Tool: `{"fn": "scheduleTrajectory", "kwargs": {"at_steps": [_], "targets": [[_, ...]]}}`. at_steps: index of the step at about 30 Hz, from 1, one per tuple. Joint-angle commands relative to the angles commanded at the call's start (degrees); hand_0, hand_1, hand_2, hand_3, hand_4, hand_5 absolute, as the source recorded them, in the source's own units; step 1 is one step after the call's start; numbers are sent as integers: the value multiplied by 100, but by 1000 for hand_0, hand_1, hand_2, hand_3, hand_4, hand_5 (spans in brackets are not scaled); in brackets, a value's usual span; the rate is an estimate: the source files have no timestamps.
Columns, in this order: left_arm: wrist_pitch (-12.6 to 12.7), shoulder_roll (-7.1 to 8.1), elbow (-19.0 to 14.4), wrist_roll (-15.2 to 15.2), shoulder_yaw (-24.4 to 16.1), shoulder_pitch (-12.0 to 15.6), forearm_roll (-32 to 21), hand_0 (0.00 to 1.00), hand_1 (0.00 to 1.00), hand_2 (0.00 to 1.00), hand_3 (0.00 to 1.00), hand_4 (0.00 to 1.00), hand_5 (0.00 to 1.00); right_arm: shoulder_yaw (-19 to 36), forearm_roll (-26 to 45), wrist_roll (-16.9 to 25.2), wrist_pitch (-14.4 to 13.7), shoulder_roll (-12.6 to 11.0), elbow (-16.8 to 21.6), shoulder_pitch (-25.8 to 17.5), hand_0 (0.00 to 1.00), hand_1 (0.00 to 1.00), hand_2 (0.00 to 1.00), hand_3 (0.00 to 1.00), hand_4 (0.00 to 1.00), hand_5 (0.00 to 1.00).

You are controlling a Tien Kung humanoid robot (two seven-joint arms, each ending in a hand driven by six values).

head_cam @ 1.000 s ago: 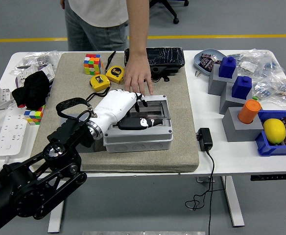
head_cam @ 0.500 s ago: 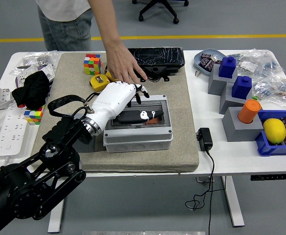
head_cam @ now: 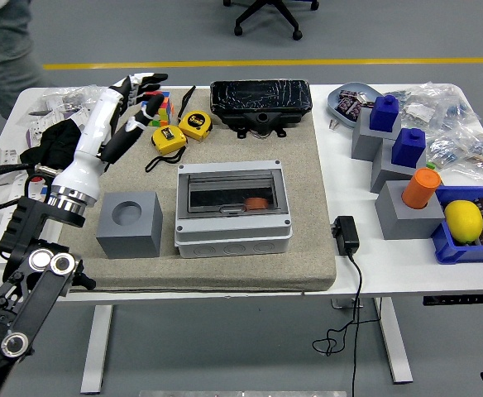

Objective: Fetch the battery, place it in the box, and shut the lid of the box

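— Grey box (head_cam: 234,217) looks different now, no? What has changed from half a second ago?

— Yes. Before, the left hand (head_cam: 124,112) lay over the open box, and a person's hand reached down at the far side of it. Now the smoky transparent lid (head_cam: 230,194) is down over the box, and the person's hand has gone from the table; only a leg in jeans (head_cam: 6,45) shows at the far left corner. The left hand has pulled back to the far left of the beige mat (head_cam: 308,240), above the Rubik's cube (head_cam: 160,102). Also, a grey cube block (head_cam: 129,224) with a round hollow on top now stands just left of the box, where the arm covered the mat before.

— And the battery, how does it look?

— Through the lid I see only a dark inside and a small orange-red piece (head_cam: 256,203) near the middle right. I cannot tell if this is the battery; its shape is not clear through the tinted cover.

— Where is the box compared with the fingers?

— Well apart. The box sits in the middle of the mat, to the right and nearer than the hand. The black-tipped fingers (head_cam: 146,79) are spread loosely and hold nothing. Two yellow tape measures (head_cam: 181,131) lie between the hand and the box. The right arm is not visible.
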Motion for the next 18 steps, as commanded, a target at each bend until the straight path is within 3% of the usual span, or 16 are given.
{"fn": "scheduleTrajectory", "kwargs": {"at_steps": [4, 9, 10, 11, 16, 17, 18], "targets": [[-180, -12, 38, -17, -270, 207, -922, 844, 966, 955, 930, 998, 998, 81, -86, 32, -35, 6, 0, -11, 882, 845, 784, 827, 998, 998], [-287, -137, 21, 17, -661, 581, -2062, 873, 988, 974, 953, 998, 998, 318, -388, 216, -266, 41, 0, 20, 907, 863, 814, 857, 998, 998], [-278, -151, 31, 24, -701, 632, -2137, 873, 988, 974, 953, 998, 998, 303, -406, 256, -297, 43, 0, 25, 907, 863, 814, 857, 998, 998], [-264, -161, 48, 32, -732, 683, -2195, 875, 983, 957, 929, 998, 998, 278, -417, 299, -329, 44, 0, 27, 998, 947, 917, 961, 998, 998], [-211, -160, 115, 93, -708, 804, -2246, 875, 983, 957, 929, 998, 998, 35, -388, 571, -606, 36, 0, -44, 998, 947, 917, 961, 998, 998], [-195, -160, 126, 99, -669, 817, -2239, 776, 862, 826, 805, 998, 998, -67, -352, 641, -687, 30, 0, -85, 998, 971, 950, 995, 998, 998], [-188, -160, 134, 105, -640, 826, -2235, 776, 862, 826, 805, 998, 998, -162, -327, 689, -744, 25, 0, -116, 998, 971, 950, 995, 998, 998]]}}
